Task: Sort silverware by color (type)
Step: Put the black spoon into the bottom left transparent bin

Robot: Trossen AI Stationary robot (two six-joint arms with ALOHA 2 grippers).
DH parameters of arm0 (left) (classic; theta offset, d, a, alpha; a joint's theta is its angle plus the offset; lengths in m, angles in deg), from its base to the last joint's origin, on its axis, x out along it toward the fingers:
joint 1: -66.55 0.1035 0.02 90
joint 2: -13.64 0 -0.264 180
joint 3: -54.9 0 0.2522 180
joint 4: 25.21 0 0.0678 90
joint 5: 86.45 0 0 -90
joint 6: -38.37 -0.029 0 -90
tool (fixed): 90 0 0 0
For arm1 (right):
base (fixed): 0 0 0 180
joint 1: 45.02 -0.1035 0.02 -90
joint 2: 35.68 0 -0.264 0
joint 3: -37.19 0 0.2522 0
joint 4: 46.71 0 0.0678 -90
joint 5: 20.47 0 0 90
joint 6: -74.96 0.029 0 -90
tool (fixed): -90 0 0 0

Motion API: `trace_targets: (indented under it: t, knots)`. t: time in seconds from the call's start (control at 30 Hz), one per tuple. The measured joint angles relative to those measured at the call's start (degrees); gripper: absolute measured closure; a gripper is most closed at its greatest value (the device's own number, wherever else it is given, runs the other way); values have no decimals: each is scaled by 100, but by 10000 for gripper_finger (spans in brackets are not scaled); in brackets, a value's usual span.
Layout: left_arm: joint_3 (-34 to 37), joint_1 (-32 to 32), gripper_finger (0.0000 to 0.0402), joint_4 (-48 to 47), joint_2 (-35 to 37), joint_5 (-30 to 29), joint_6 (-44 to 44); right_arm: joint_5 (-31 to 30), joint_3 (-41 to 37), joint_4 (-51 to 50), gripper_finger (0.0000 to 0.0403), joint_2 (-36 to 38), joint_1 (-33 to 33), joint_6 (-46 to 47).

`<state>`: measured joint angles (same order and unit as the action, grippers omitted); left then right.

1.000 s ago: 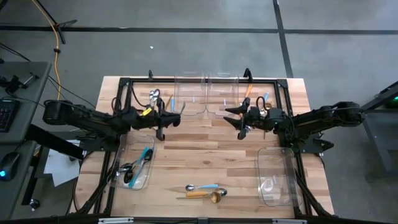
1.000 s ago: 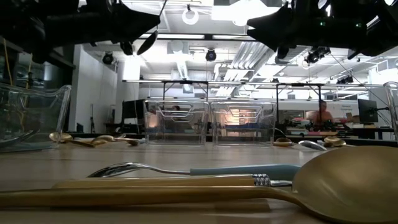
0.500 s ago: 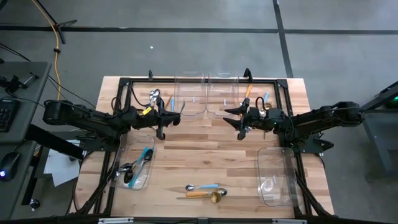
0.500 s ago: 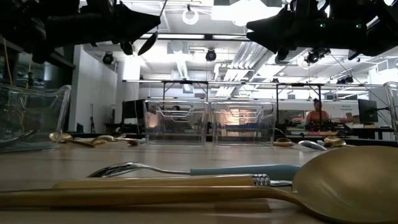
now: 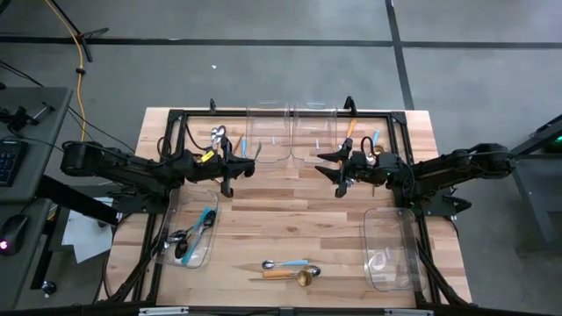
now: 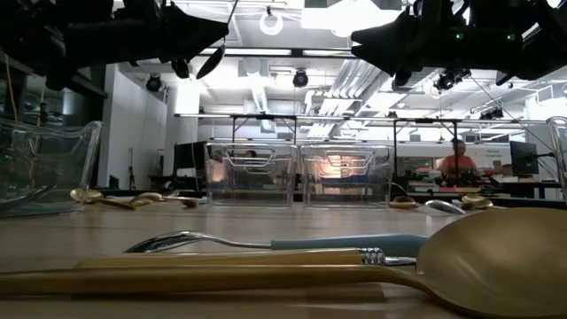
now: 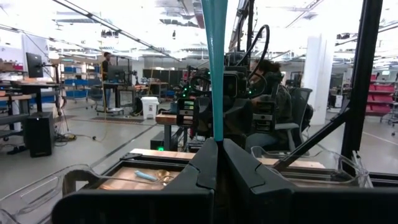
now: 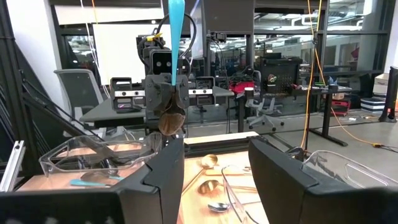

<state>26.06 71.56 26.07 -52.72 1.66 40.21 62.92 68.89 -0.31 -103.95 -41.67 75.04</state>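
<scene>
My left gripper [image 5: 237, 167] hovers above the table's middle left, shut on a spoon with a light-blue handle [image 7: 214, 74]. The right wrist view shows that spoon upright, with the handle [image 8: 176, 25] above the fingers and the bowl [image 8: 172, 121] below them. Facing it from the middle right, my right gripper [image 5: 338, 171] is open with nothing between its fingers [image 8: 165, 180]. Loose silverware lies by the far left [image 5: 219, 136] and far right [image 5: 362, 140]. A blue-handled spoon [image 5: 285, 264] and a gold spoon [image 5: 290, 276] lie near the front edge. My left gripper pinches the spoon between its two fingers at the lower end of the handle [image 7: 216, 138], just above the bowl. The fingers come level from the table's left and lie across the spoon. The spoon stands upright, handle up, lifted clear of the table.
Two clear bins [image 5: 268, 132] [image 5: 314, 132] stand side by side at the far middle. A clear bin [image 5: 167, 230] at the near left holds blue-handled utensils. Another clear bin [image 5: 391, 250] sits at the near right. Bare wood lies between the grippers. A person [image 6: 457, 164] shows in the room behind.
</scene>
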Motion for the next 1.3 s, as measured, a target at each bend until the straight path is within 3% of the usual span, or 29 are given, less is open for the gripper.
trace_targets:
  t: [0.93, 1.1, 1.3]
  knots:
    - [-40, -1, 401, -9, -30, 24, 151, -2, 0, -1, 237, -2, -1, 16]
    - [-394, -24, 401, -14, -421, 456, 243, -2, 0, 284, 237, 0, -2, 206]
    - [-922, -60, 401, -73, -1309, 460, 163, 0, 0, 306, 237, 0, 0, 299]
